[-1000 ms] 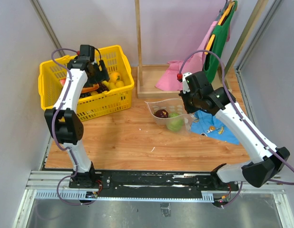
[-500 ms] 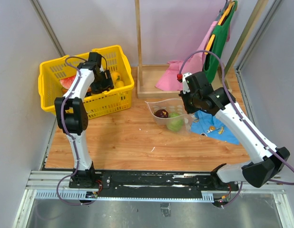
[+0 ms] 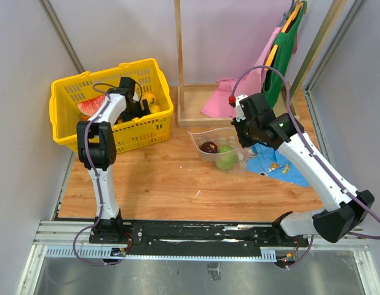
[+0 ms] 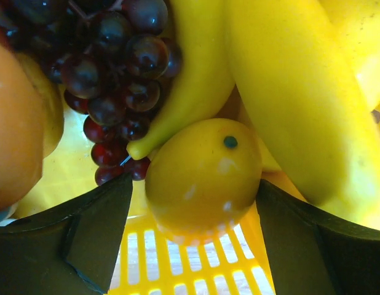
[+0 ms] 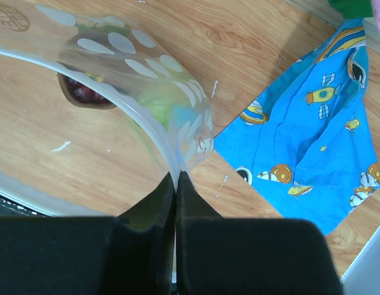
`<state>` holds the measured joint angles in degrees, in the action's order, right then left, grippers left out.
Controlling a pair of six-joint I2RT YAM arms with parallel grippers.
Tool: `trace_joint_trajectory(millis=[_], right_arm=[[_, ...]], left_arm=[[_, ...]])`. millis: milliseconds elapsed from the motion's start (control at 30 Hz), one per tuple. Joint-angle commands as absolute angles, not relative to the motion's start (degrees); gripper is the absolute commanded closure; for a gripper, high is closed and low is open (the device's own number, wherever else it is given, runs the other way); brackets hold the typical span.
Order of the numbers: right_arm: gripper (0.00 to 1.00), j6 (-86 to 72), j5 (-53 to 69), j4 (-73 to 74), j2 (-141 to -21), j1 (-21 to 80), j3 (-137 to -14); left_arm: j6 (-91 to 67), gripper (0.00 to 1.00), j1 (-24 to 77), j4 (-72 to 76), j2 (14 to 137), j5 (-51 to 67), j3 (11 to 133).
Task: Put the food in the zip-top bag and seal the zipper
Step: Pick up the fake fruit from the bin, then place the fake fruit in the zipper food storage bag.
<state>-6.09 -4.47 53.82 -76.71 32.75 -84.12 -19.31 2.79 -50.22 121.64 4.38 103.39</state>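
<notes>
Two pieces, a dark purple toy fruit point(image 3: 208, 147) and a round green one point(image 3: 225, 161), already lay in the clear dotted plastic zip-top bag point(image 3: 199, 132) on the wooden desk point(image 3: 171, 184) in the top view. Over the last second my left arm point(image 3: 110, 110) had swung across the yellow plastic basket point(image 3: 67, 83) and dipped into its right side.

From the left wrist, the left jaws stood spread either side of a round yellow-orange toy fruit point(image 4: 202, 178), beside a yellow banana point(image 4: 294, 92) and dark grapes point(image 4: 110, 74).

From the right wrist, the right jaws stayed pressed together, pinching the bag's rim and holding the mouth open. I judged a third pick was beginning.
</notes>
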Motion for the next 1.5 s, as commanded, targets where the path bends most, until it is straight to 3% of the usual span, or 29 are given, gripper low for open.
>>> trace_joint_trajectory(millis=[0,467,567,767,867,1467], right_arm=[[0.99,-6.19,-4.00,53.60,-76.24,33.31,-83.45],[0.99,-6.77,-2.59,53.08,-76.71,33.31,-82.53],[0.99,-6.85,-2.59,53.06,-76.58,33.28,-82.54],[0.99,-6.86,-2.71,53.09,-76.53,33.31,-83.01],[0.99,-6.86,-2.65,53.09,-76.49,33.29,-83.21],[0.99,-7.41,-2.10,51.91,-76.00,33.30,-84.08]], left_arm=[[-18.48,0.15,2.55,-48.03,123.76,6.36,101.74],[-17.06,0.12,2.55,-42.89,126.40,4.83,97.64],[-16.96,0.18,2.55,-42.87,124.79,4.29,97.00],[-17.18,0.45,2.55,-42.38,118.48,3.17,95.85],[-17.31,0.53,2.55,-42.28,114.97,2.54,95.63],[-18.44,0.64,3.00,-35.93,94.60,5.36,94.33]])
